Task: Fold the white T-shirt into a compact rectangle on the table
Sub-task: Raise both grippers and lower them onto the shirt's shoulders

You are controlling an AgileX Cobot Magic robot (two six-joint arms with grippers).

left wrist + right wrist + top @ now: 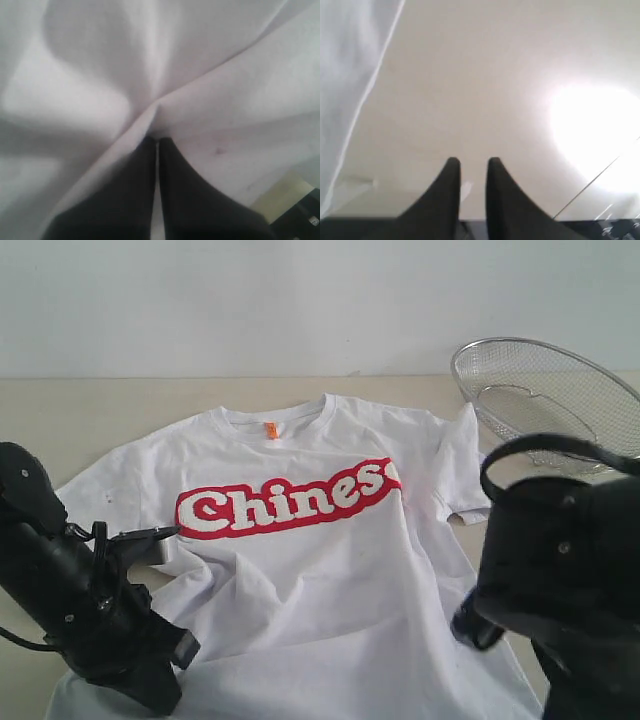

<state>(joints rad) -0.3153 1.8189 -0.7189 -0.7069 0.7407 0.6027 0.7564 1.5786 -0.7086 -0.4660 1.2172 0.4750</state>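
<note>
At wrist views only: left claw (156, 140) pinches white T-shirt (100, 75); right claw (472, 162) narrow, empty, over table (485, 75)

Matt cloth T-shirt (320, 580); basket (560, 390) seemingly metal mesh.

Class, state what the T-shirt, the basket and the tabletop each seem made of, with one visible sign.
White T-shirt: soft matt cloth, probably cotton; it creases and bunches.
Basket: silver metal wire mesh; see-through weave, glinting rim.
Table: smooth pale beige board, maybe laminate or wood; a bright glare patch suggests slight sheen.
</note>
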